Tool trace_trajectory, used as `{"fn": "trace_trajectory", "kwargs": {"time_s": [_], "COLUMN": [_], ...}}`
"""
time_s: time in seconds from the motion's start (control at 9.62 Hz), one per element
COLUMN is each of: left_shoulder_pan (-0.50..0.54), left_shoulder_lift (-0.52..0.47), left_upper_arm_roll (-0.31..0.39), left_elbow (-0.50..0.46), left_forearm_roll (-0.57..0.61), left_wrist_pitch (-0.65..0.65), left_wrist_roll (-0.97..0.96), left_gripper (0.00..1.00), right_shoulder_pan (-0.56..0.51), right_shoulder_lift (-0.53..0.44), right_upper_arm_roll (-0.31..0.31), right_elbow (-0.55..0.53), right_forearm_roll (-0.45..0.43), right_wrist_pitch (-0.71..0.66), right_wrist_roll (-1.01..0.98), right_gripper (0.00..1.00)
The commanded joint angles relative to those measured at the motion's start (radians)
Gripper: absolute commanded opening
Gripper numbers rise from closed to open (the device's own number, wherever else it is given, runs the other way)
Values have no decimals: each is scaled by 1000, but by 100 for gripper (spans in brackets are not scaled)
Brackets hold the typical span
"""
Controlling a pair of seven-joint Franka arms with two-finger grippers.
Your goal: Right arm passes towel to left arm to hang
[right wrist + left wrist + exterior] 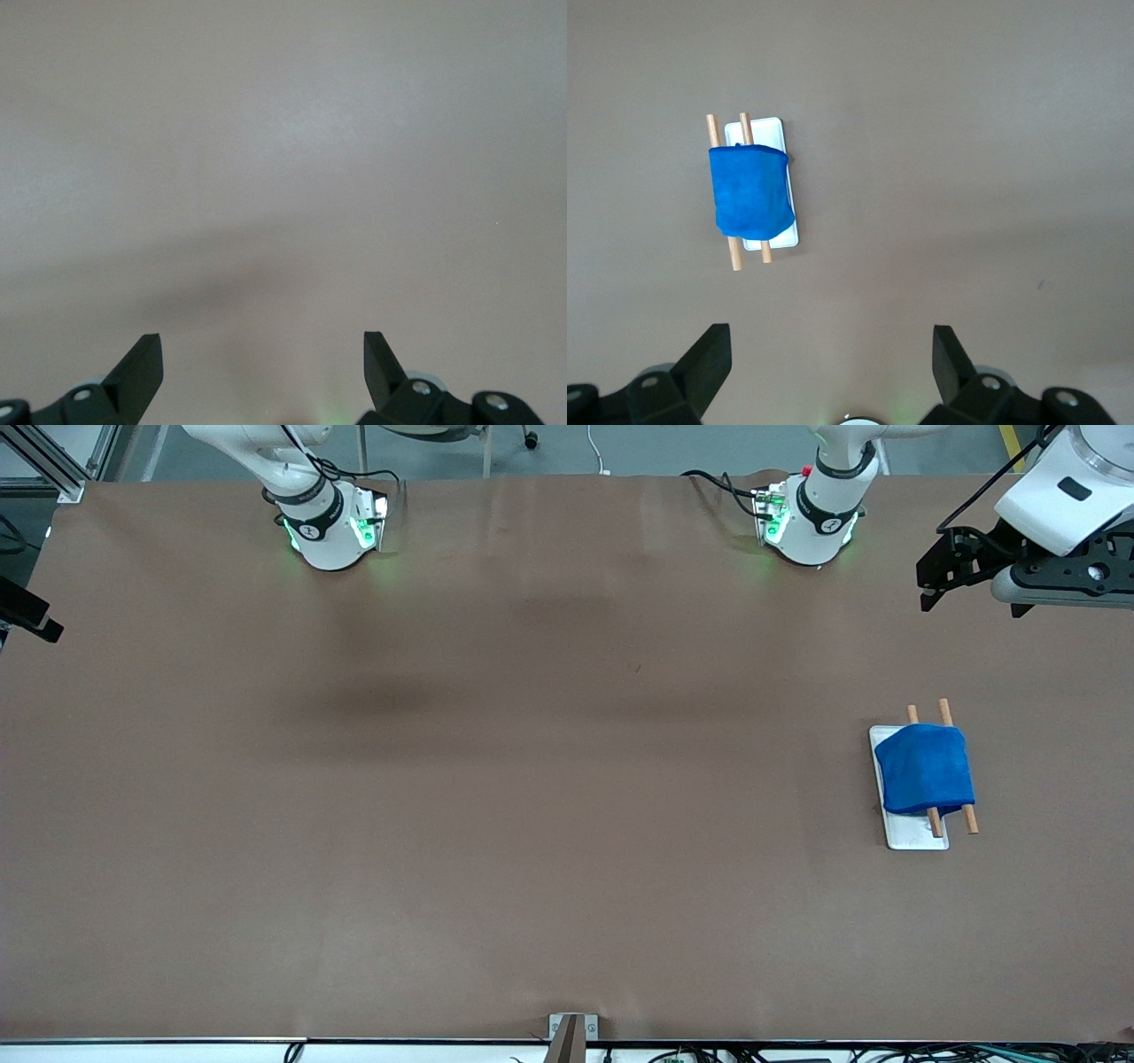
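Left gripper (831, 354) spread wide, empty, above bare table (532, 779) — right gripper (263, 359) likewise, blue towel (924, 769) draped over two wooden rods (941, 766), untouched

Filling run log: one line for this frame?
towel: draped over rack | left gripper: open, empty, above table | right gripper: open, empty

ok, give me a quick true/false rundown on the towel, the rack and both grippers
1. The towel is draped over the rack's two wooden rods. True.
2. The left gripper holds the towel. False: it is open and empty, up in the air toward the left arm's end of the table.
3. The right gripper is open with nothing between its fingers. True.
4. The towel lies flat on the bare table. False: it sits on the rods above the white tray.
5. The rack stands toward the right arm's end. False: the left arm's end.
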Motion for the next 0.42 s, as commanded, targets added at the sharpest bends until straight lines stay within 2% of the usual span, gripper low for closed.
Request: {"fn": "trace_trajectory", "kwargs": {"time_s": [0.0,0.31], "left_shoulder_pan": [51,48], "left_shoulder_lift": [-4,33], "left_upper_arm_roll": [6,6], "left_elbow": [-44,5], "left_forearm_roll": [-57,-35], "left_wrist_pitch": [21,1], "left_wrist_roll": [-7,-6], "left_gripper": [100,100], "right_shoulder_pan": [-4,-6], "right_shoulder_lift": [4,4], "right_upper_arm_roll": [-3,-3], "right_elbow": [10,10], "right_forearm_roll": [13,13], "right_wrist_pitch": [-9,-13], "right_wrist_roll": [-10,-10], "right_gripper": [100,100]}}
